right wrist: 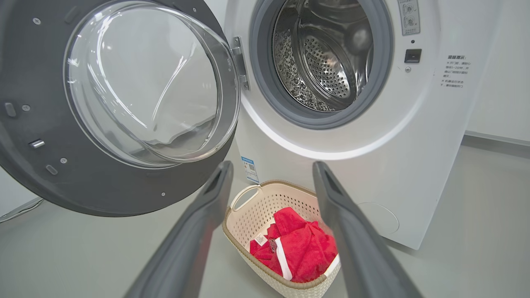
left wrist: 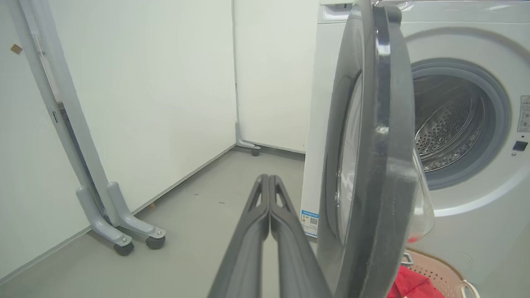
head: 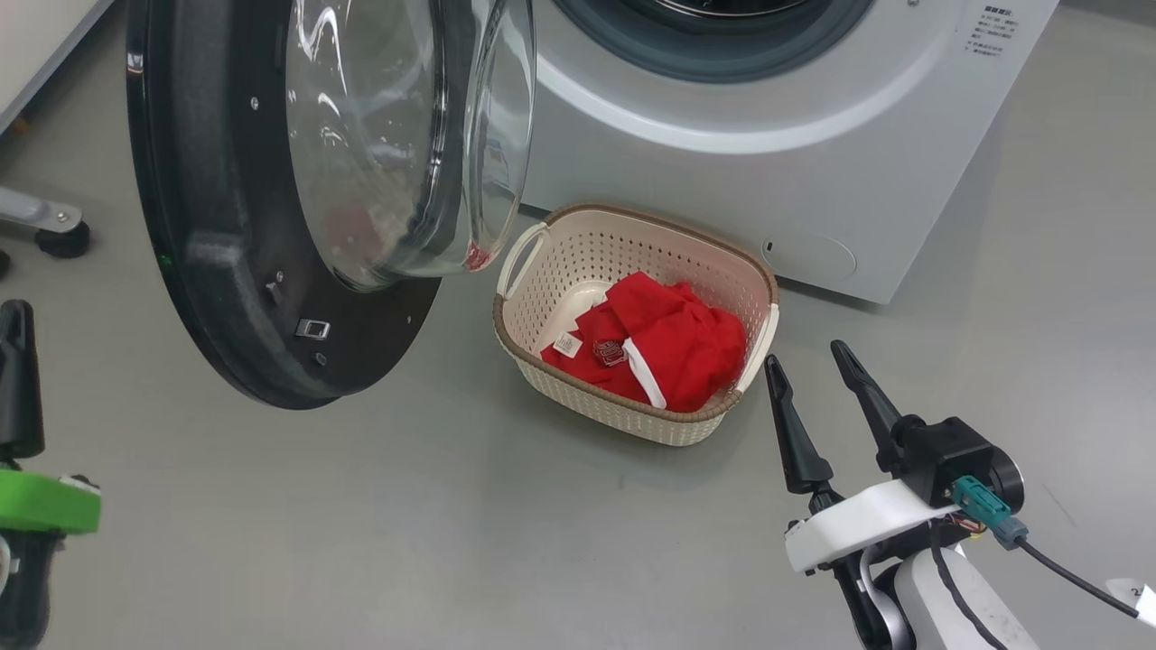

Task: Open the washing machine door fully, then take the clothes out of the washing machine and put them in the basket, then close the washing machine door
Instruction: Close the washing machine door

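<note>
The washing machine (head: 795, 181) stands at the back with its drum (right wrist: 327, 54) showing bare metal. Its black door (head: 226, 235) with the glass bowl hangs open to the left, seen edge-on in the left wrist view (left wrist: 372, 165). The cream basket (head: 578, 226) sits on the floor before the machine. Inside it lie the red clothes (head: 668, 338) with white trim. My right gripper (head: 806, 357) is open, just right of the basket, holding nothing; its wrist view looks down at the basket (right wrist: 248, 194) and clothes (right wrist: 302, 248). My left gripper (left wrist: 269, 179) is shut and empty, left of the door's edge, at the far left (head: 16, 316).
A grey wheeled frame (left wrist: 124, 231) stands against the white wall at the left, one caster (head: 59, 236) near the door. Open grey floor (head: 452, 524) lies before the basket. A cable (head: 1075, 578) trails from my right wrist.
</note>
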Controlling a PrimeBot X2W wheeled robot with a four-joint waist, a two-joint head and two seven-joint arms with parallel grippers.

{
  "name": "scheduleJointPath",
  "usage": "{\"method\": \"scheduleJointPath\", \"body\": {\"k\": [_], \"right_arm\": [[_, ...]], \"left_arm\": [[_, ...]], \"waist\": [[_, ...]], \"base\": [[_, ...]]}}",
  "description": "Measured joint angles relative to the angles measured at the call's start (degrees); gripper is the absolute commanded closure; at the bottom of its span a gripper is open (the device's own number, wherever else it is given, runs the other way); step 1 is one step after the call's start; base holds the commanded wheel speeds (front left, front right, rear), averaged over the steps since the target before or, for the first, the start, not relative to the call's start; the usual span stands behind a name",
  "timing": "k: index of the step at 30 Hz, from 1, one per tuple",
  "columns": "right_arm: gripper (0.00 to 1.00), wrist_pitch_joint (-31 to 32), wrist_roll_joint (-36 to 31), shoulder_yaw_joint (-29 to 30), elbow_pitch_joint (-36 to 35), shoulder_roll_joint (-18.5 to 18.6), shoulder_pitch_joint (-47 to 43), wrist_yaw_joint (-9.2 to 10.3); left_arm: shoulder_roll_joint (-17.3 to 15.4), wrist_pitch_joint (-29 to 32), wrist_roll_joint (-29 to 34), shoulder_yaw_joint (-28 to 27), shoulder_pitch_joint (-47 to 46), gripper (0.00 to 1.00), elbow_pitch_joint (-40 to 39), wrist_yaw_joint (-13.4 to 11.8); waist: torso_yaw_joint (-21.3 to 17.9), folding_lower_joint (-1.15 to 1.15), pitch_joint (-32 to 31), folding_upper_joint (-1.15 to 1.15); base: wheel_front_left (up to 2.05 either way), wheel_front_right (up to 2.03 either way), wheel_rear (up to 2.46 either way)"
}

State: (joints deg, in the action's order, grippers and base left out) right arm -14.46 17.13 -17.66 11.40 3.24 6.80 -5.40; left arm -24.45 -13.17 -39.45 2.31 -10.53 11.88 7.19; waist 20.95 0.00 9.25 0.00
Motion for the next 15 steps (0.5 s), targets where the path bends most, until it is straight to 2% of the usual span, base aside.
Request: {"method": "scheduleJointPath", "body": {"k": [4,12,15], "right_arm": [[0.0,0.0,0.0,0.1,0.0,0.0,0.0,0.0],[0.0,0.0,0.0,-0.2,0.0,0.0,0.3,0.0],[0.0,0.0,0.0,0.0,0.0,0.0,0.4,0.0]], "left_arm": [[1.3,2.9,-6.6,-1.0,-2.4,1.0,0.3,0.0],[6.4,10.7,-23.6,-8.0,-6.1,1.0,3.3,0.0],[7.9,14.2,-28.6,-9.6,-8.4,1.0,4.7,-0.7]], "waist": [[-0.3,0.0,0.5,0.0],[-0.9,0.0,1.1,0.0],[-1.1,0.0,1.4,0.0]], "base": [[0.0,0.0,0.0],[0.0,0.0,0.0],[0.0,0.0,0.0]]}}
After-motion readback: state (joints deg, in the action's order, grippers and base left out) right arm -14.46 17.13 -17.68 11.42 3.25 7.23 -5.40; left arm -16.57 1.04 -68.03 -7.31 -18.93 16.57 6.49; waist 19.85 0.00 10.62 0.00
